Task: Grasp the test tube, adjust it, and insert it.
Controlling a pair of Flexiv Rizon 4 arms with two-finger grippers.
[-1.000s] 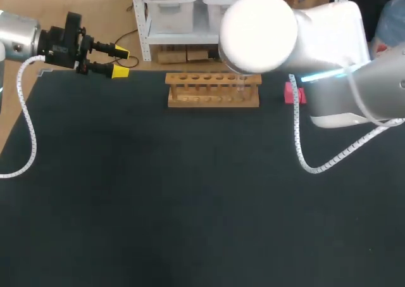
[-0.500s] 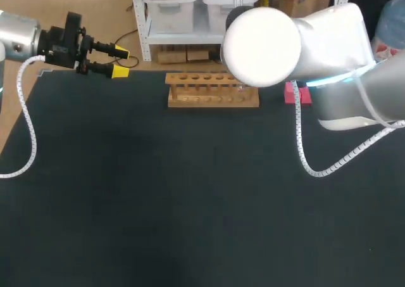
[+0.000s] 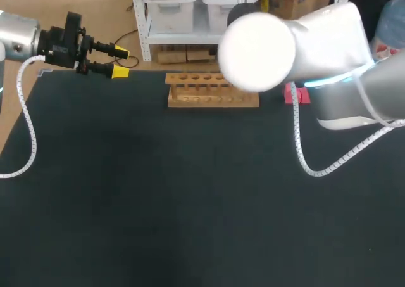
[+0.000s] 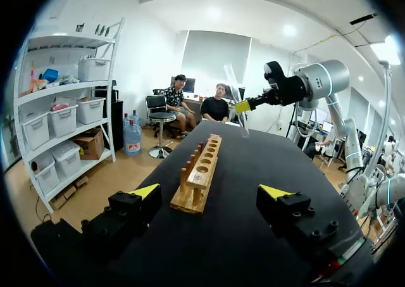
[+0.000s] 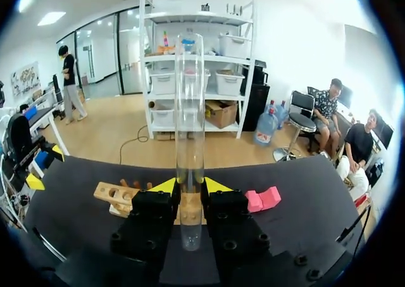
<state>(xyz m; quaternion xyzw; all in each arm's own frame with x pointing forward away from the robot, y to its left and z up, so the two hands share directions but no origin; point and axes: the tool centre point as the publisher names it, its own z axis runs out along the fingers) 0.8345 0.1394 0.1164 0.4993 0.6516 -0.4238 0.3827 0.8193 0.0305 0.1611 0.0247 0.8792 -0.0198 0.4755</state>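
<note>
Clear glass test tube (image 5: 190,109), long, narrow, round-bottomed, seemingly empty; clamped low on its length by the right gripper (image 5: 190,189), yellow-tipped fingers pressed against it from both sides, most of the glass standing up ahead of them. Held in the air over the far side of the black table (image 3: 190,192), near the right end of the wooden test tube rack (image 3: 212,90), with a pink block (image 3: 297,95) just right of that. Left gripper (image 3: 117,62) at the table's far left edge, fingers spread wide, grasping nothing, touching nothing. Hidden in the head view behind the right arm's white joint (image 3: 256,52): both test tube and right gripper; plain from the left wrist instead, slightly tilted, lifted clear of the rack's holes; from the right wrist alone, the rounded bottom poking out behind the fingertips.
</note>
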